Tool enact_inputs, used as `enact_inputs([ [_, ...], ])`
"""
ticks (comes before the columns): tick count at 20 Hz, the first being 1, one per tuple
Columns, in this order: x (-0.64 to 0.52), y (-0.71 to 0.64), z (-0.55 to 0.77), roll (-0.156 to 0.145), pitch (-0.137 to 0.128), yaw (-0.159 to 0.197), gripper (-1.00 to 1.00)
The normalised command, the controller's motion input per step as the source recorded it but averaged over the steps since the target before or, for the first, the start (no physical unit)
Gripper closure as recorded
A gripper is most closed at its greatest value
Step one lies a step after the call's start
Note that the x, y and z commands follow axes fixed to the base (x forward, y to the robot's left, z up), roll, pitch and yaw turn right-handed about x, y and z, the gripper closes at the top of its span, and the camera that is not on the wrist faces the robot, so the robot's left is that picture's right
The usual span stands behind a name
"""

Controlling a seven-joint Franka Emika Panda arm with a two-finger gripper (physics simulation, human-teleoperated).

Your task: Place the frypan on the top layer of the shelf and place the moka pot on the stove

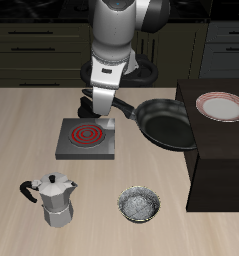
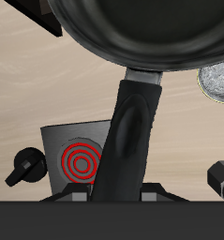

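Above the stove (image 1: 88, 138), the gripper (image 1: 103, 122) is closing its claw on the long black handle of the frypan (image 1: 169, 122), holding the pan off the table. The pan's round black body is hanging just beside the shelf (image 1: 219, 150), its far rim overlapping the shelf's flat top edge. A pink-rimmed plate (image 1: 220, 105) is sitting on the shelf top. The wrist view is showing the handle (image 2: 132, 127) running up to the pan, with the red coil below. The moka pot (image 1: 54, 198) is standing near the table's front edge, beside a small speckled bowl (image 1: 140, 205)
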Motion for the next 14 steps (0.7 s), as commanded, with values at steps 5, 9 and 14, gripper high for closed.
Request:
enact_inputs([
  [5,0.13,0.28,-0.18,0.036,0.035,0.0,1.0],
  [9,0.2,0.05,-0.24,-0.008,0.039,-0.015,1.0],
  [14,0.14,0.07,-0.21,0.001,0.031,-0.03,1.0],
])
